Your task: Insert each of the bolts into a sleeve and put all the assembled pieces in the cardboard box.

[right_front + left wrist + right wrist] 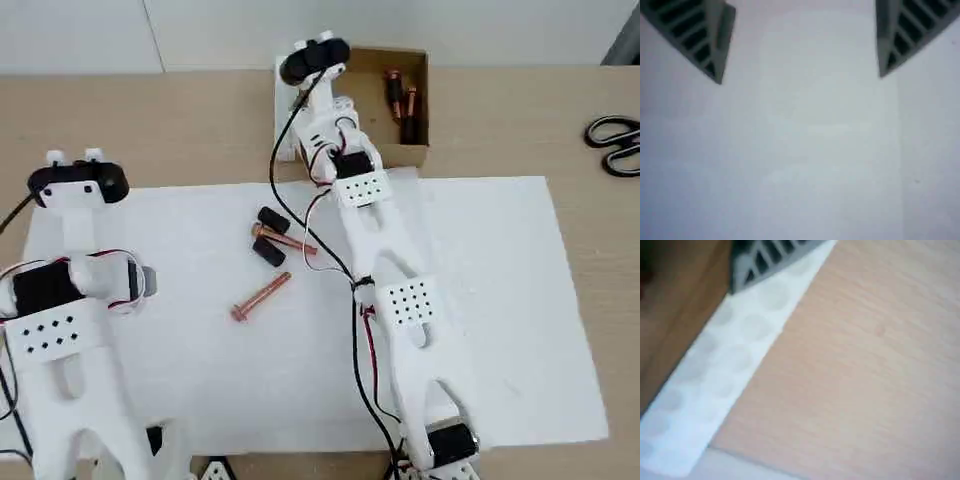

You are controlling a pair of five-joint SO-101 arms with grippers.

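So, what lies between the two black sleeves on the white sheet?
A copper bolt lies between the farther sleeve and the nearer sleeve, as the high view shows.

The high view looks down over the whole worktop (500, 120). The left wrist view faces down, close, onto the white sheet (805, 150) beyond its jaws. The right wrist view closely faces bare worktop beside the cardboard box (670, 315). The high view covers both areas.

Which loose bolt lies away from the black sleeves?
The lone bolt, lower in the high view; the other bolt lies between the two sleeves.
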